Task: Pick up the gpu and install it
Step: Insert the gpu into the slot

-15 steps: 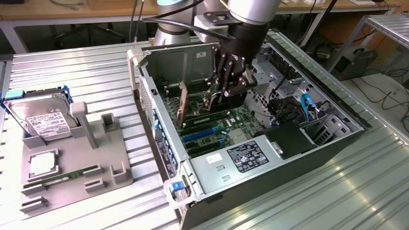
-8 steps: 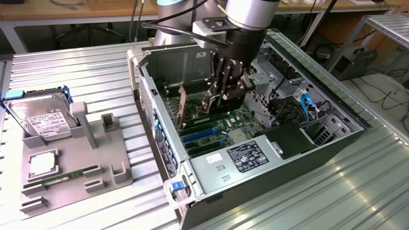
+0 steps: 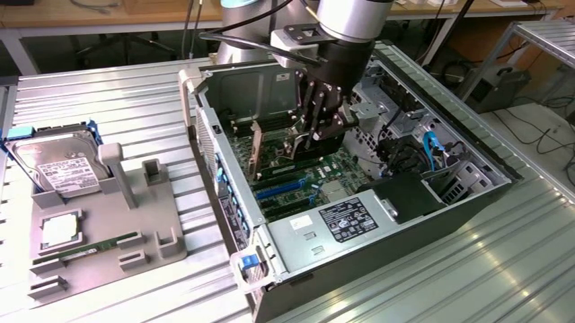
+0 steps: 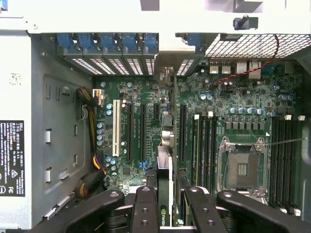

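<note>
One tool [image 4: 166,175] clamped on gpu [image 4: 164,213], card edge-on above motherboard [image 4: 146,92], long axis along slots [image 4: 131,131].

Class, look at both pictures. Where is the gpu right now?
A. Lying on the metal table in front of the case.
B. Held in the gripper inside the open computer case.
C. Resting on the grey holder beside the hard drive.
B: the gripper clamps the gpu edge-on over the motherboard inside the case.
</note>
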You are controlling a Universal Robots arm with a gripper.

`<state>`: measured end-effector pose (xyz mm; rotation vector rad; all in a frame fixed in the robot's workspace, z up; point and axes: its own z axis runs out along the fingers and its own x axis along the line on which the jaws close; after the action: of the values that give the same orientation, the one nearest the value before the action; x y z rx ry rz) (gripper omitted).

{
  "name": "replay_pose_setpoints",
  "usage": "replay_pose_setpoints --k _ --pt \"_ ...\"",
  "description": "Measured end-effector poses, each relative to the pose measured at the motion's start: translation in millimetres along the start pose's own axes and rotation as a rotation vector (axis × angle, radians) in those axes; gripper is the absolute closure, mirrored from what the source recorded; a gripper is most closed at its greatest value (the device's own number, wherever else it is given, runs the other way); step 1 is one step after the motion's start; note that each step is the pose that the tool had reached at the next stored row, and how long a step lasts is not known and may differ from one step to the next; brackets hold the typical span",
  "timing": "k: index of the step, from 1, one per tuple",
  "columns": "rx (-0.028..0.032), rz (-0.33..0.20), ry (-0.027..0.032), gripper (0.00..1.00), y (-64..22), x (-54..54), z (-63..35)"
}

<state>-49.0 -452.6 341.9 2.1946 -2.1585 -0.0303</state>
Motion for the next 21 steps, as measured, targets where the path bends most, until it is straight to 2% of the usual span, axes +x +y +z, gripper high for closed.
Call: replay_pose_setpoints --k 4,5,7,8,9,15,21 --pt "0.0004 0.0 0.0 0.74 0.1 -0.1 0.3" --pt "0.0086 0.0 0.0 0.74 2.9 -0.8 2.0" --pt "0.0199 0.001 0.0004 0.74 7.0 -1.7 3.6" --pt "0.0251 0.001 0.0003 0.74 9.5 -2.4 4.6" --pt "0.027 0.001 0.0002 0.74 10.7 -2.7 6.0" --pt "0.0261 0.034 -0.0011 0.74 13.6 -3.8 18.9" --pt "0.0261 0.035 -0.0012 0.74 16.0 -4.4 34.9"
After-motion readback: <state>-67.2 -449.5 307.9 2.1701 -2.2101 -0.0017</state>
